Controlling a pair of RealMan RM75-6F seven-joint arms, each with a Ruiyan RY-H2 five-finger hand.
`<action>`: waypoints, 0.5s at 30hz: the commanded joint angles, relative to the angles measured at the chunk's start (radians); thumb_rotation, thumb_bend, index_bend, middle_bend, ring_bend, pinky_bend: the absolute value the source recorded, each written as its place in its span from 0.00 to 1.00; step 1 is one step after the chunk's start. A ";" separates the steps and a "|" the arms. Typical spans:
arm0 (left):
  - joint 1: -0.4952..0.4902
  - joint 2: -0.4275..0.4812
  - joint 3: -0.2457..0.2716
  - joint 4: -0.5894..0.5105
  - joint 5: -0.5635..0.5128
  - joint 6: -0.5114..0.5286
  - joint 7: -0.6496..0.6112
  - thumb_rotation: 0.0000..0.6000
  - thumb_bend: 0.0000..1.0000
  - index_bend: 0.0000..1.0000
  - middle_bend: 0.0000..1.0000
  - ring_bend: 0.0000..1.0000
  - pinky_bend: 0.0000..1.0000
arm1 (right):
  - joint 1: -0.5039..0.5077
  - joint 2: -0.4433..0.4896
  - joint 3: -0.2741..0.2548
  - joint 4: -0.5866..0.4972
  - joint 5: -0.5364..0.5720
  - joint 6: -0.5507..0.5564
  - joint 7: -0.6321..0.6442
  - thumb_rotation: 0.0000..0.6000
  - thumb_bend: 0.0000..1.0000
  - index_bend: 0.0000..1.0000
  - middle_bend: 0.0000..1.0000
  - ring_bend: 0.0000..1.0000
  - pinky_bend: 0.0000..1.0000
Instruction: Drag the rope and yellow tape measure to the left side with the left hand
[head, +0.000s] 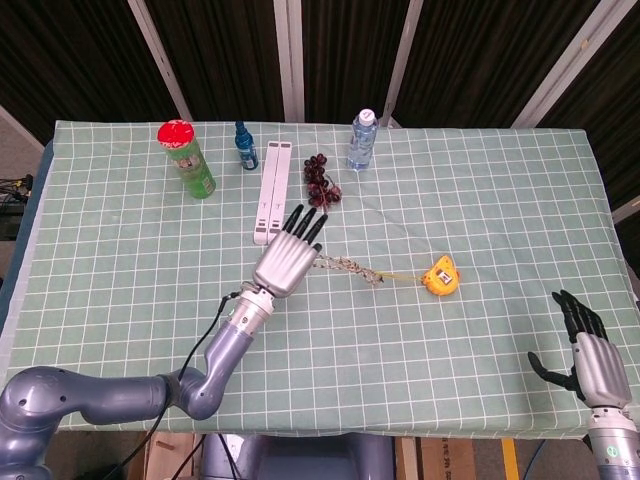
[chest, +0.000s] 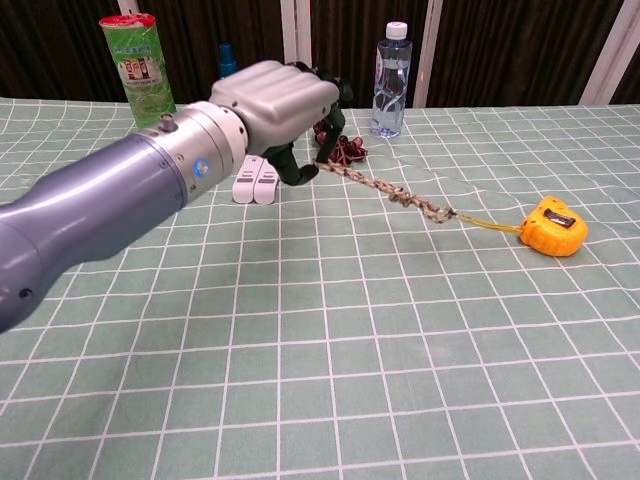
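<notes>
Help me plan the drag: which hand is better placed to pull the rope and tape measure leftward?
Left. The left hand already holds the rope tied to the yellow tape measure; the right hand hovers open, far off.

blue bottle (chest: 227, 58): mostly hidden | behind: left robot hand (chest: 275, 105)

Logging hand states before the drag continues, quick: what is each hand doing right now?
Left hand: holds the near end of the rope, lifted off the table.
Right hand: open, holding nothing, at the table's near right edge.
</notes>
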 joint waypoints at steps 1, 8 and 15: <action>0.014 0.065 -0.035 -0.078 -0.038 0.016 0.017 1.00 0.51 0.58 0.07 0.00 0.00 | 0.000 -0.001 -0.001 0.001 -0.001 0.000 -0.002 1.00 0.32 0.00 0.00 0.00 0.00; 0.047 0.192 -0.051 -0.211 -0.057 0.048 0.041 1.00 0.51 0.58 0.07 0.00 0.00 | 0.001 -0.004 -0.003 0.010 -0.010 0.007 -0.023 1.00 0.32 0.00 0.00 0.00 0.00; 0.107 0.314 -0.024 -0.316 -0.028 0.090 0.025 1.00 0.52 0.58 0.07 0.00 0.00 | -0.004 -0.010 -0.009 0.010 -0.032 0.027 -0.045 1.00 0.32 0.00 0.00 0.00 0.00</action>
